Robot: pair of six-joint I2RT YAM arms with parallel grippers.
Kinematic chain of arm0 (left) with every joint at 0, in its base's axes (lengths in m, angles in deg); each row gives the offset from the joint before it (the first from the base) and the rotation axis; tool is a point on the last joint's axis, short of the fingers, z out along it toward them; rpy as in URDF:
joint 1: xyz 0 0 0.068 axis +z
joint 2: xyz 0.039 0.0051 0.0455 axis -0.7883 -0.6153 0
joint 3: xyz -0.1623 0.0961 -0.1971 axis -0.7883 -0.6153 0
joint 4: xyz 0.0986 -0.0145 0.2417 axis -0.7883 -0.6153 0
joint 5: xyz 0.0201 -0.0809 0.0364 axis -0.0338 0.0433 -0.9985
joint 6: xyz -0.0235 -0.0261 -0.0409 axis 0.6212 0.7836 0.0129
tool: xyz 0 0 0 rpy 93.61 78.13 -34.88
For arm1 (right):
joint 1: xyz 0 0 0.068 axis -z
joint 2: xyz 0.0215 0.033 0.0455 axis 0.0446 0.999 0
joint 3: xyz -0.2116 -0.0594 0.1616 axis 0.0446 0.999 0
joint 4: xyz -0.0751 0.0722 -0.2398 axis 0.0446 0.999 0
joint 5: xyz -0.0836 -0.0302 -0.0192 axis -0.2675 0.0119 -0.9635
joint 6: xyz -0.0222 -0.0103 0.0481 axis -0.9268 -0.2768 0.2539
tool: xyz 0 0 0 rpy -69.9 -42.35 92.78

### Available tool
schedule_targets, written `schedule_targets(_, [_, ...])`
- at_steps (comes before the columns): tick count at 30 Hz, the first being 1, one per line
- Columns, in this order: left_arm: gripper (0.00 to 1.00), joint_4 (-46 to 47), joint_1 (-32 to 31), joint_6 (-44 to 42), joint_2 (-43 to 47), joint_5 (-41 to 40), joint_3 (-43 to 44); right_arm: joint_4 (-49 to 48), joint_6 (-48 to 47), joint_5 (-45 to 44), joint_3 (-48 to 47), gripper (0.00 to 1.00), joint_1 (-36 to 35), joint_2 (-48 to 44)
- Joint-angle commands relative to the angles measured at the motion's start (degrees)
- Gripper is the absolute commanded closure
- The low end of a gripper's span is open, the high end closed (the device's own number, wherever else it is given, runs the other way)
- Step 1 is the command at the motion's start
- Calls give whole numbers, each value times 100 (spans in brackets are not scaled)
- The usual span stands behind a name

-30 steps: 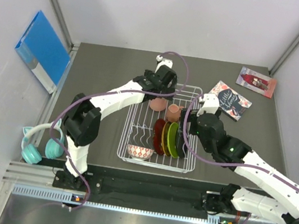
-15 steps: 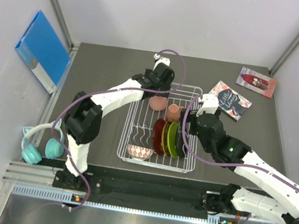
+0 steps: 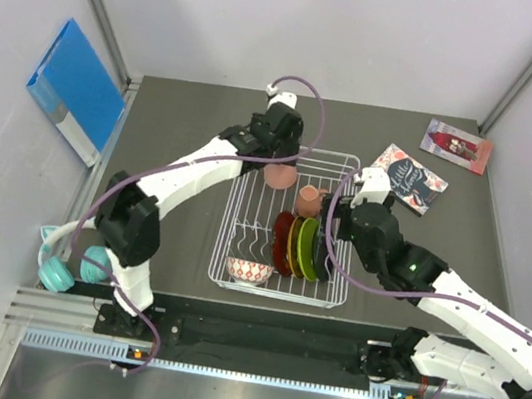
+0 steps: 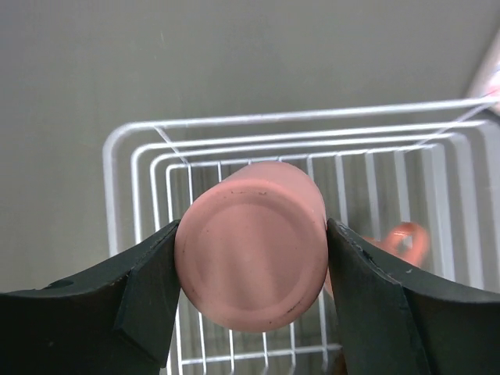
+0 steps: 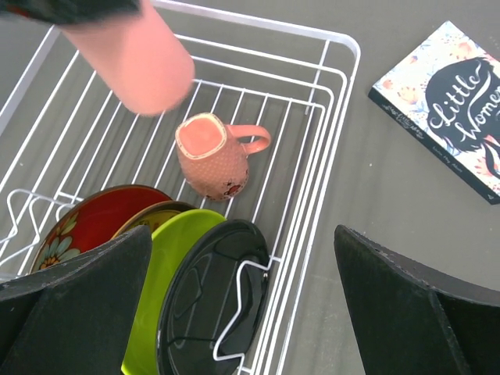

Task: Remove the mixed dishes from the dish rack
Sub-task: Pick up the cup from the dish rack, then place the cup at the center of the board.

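So, patterned bowl (image 3: 249,271): sits in the near-left corner of the dish rack (image 4: 117,148), untouched.
plates (image 3: 301,248): red, amber, lime-green and black, on edge in the slots.
right gripper (image 5: 241,234): spread wide and empty, hovering over the plates.
salmon mug (image 5: 209,156): rests on the rack floor just beyond the plates.
left gripper (image 4: 251,273): I have it pinched on the tall pink cup (image 4: 250,242), base toward my wrist camera, above the rack's far-left corner.
progress: first piece in hand, I judge; nothing set out on the table, everything else to go.
tabletop (image 3: 186,126): dark grey; Little Women book (image 5: 445,101) just right of the rack, blue folder (image 3: 76,88) against the left wall.
walls (image 3: 324,26): pale, on three sides.
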Motion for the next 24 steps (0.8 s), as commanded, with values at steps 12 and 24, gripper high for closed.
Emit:
schedule_targets(12, [100,4268,1326,2731,3190,4932,-2639,-2039,783,1006,405,0,1017,-1965])
schedule_targets(24, [100,9888,1504,6081,2717,6562,-4103,-3436,1891,3760,650,61,1968,-1420])
